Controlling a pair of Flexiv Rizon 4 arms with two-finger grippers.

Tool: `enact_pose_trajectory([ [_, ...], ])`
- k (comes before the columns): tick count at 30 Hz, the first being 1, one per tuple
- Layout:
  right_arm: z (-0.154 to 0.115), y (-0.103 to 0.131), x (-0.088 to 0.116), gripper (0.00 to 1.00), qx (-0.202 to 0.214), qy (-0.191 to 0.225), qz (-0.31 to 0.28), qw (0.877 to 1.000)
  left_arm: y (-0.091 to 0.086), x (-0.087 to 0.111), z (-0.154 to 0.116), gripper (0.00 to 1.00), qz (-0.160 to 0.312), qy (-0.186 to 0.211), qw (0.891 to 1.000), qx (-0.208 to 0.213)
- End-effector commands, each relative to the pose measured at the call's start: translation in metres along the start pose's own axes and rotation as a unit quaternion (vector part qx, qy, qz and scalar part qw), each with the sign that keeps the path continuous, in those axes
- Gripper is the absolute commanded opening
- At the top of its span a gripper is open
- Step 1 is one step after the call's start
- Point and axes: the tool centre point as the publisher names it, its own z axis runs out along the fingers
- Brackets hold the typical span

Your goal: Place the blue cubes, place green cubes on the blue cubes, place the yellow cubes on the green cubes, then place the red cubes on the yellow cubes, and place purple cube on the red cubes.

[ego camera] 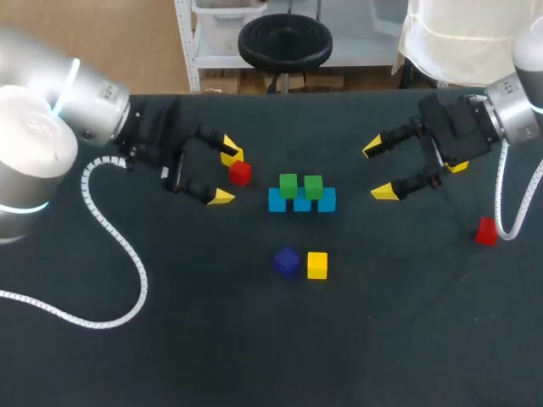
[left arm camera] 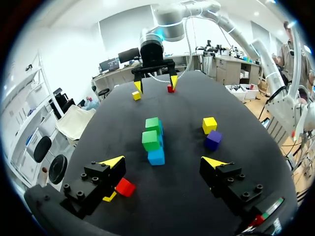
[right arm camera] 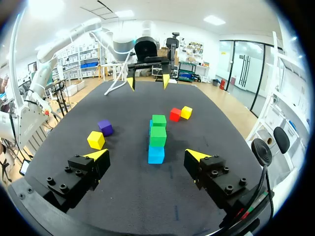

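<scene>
Three blue cubes (ego camera: 302,203) form a row mid-table, with two green cubes (ego camera: 288,184) stacked on them. In front lie a purple cube (ego camera: 287,261) and a yellow cube (ego camera: 317,264). My left gripper (ego camera: 226,173) stands open left of the stack, a red cube (ego camera: 240,172) just off its tips. Its wrist view shows that red cube (left arm camera: 125,187) beside one finger and a yellow cube (left arm camera: 109,196) mostly hidden under it. My right gripper (ego camera: 379,170) is open right of the stack, empty. A second red cube (ego camera: 485,231) lies far right, and another yellow cube (ego camera: 458,167) peeks from behind the right gripper.
A dark cloth covers the table (ego camera: 254,356). The left arm's white cable (ego camera: 119,246) curls over the table's left part. Bare cloth stretches in front of the purple and yellow cubes.
</scene>
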Motion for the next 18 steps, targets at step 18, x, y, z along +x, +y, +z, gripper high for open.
enact_pose_trajectory([
  [18, 0.0, 0.0003, 0.0002, 1.0, 0.001, -0.001, -0.001, 1.0, 0.0093, -0.0132, 0.0006, 1.0, -0.004, 0.036, 0.999, 0.014],
])
